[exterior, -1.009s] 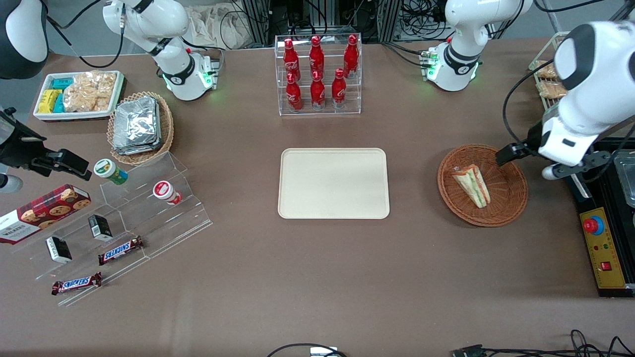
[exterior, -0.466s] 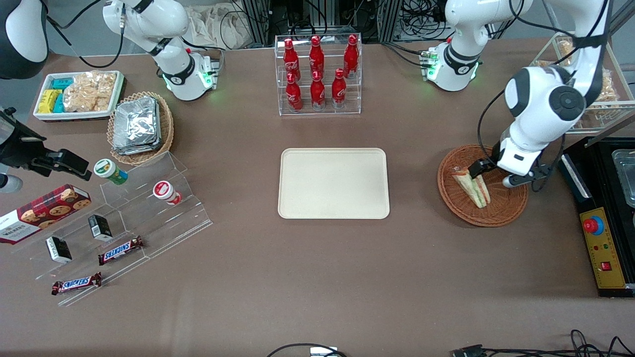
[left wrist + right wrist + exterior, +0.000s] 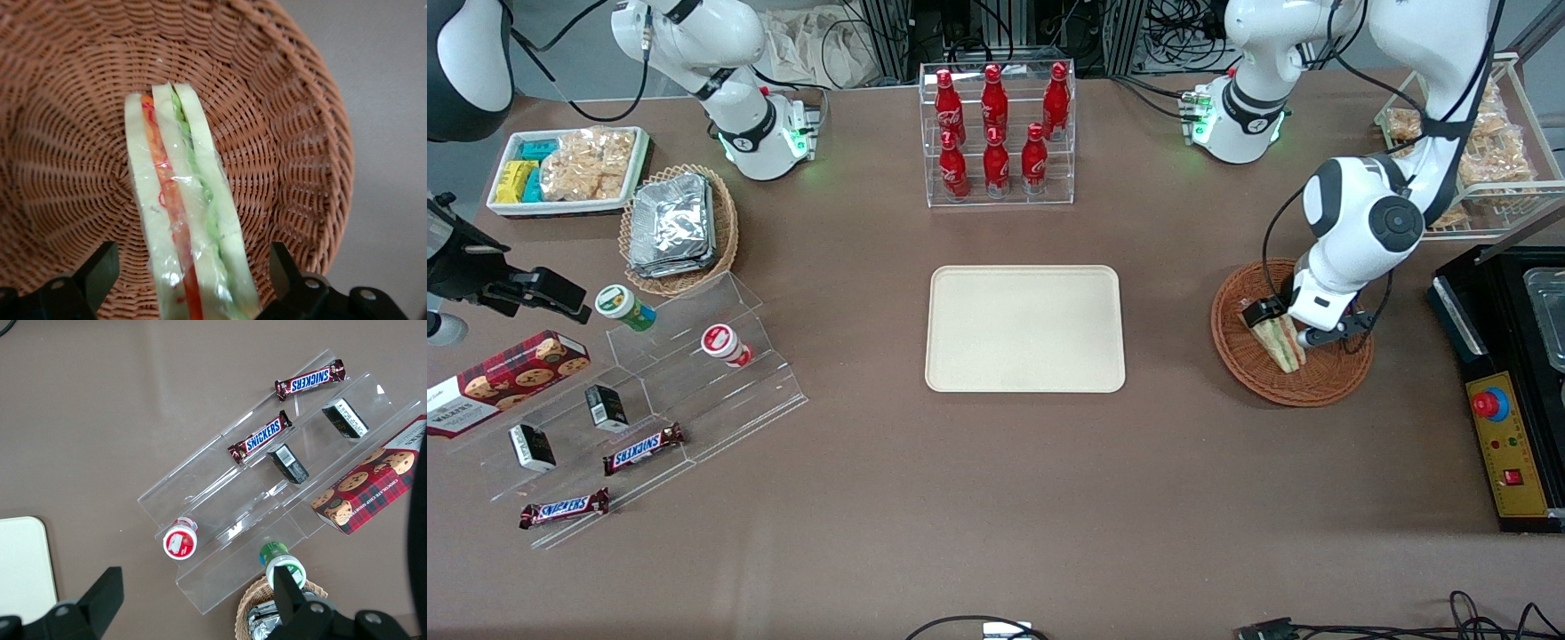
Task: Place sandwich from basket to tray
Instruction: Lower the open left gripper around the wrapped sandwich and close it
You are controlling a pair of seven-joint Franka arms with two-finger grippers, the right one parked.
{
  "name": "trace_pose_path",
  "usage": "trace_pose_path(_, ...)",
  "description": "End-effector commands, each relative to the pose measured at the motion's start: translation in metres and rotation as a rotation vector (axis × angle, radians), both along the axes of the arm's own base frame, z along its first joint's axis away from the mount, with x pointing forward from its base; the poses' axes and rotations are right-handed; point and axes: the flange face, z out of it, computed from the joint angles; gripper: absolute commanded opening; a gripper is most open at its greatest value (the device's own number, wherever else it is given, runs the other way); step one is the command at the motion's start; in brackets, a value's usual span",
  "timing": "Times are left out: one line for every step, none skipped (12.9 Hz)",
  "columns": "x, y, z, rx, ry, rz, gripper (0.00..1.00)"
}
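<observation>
Over the basket (image 3: 1329, 382), my claw (image 3: 190, 280) has dropped from its rim to straddle the sandwich (image 3: 187, 213), fingers spread wide, nothing gripped; next I'd close, then carry to the tray (image 3: 1024, 329).

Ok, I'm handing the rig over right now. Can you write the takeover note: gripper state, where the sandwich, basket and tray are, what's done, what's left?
Left gripper: open, low inside the basket, one finger on each side of the sandwich, no grip yet.
Sandwich: in the basket, standing on edge, clear-wrapped, filling layers facing up.
Basket: on the table toward the working arm's end.
Tray: mid-table, nothing on it.
Done: approach and straddle of the sandwich.
Left: close on the sandwich, lift it clear of the basket rim, carry it to the tray, set it down, release.
</observation>
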Motion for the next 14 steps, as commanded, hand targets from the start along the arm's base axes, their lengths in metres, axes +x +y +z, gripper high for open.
trace_pose_path(0.0048,-0.0018,-0.0002,0.000,-0.008,0.008,1.00)
trace_pose_path(0.0048,-0.0018,-0.0002,0.000,-0.008,0.008,0.99)
trace_pose_path(0.0046,-0.0018,-0.0009,0.000,-0.006,0.008,0.95)
trace_pose_path(0.0049,-0.0019,-0.0001,0.001,-0.009,0.001,0.40)
trace_pose_path(0.0050,-0.0027,0.0001,0.004,-0.011,-0.004,0.07)
trace_pose_path(0.0050,-0.0020,-0.0006,0.003,-0.010,-0.003,0.06)
trace_pose_path(0.0049,-0.0019,-0.0001,0.004,-0.010,-0.003,0.06)
trace_pose_path(0.0050,-0.0020,-0.0006,0.003,-0.010,-0.003,0.06)
trace_pose_path(0.0050,-0.0020,-0.0006,0.004,-0.010,-0.004,0.06)
trace_pose_path(0.0050,-0.0020,-0.0006,0.004,-0.010,-0.004,0.06)
trace_pose_path(0.0050,-0.0020,-0.0006,0.004,-0.010,-0.004,0.06)
trace_pose_path(0.0048,-0.0020,-0.0008,0.004,-0.008,-0.004,0.06)
trace_pose_path(0.0057,-0.0020,0.0012,0.004,-0.013,-0.007,0.05)
trace_pose_path(0.0075,-0.0011,0.0089,0.007,-0.021,-0.012,0.05)
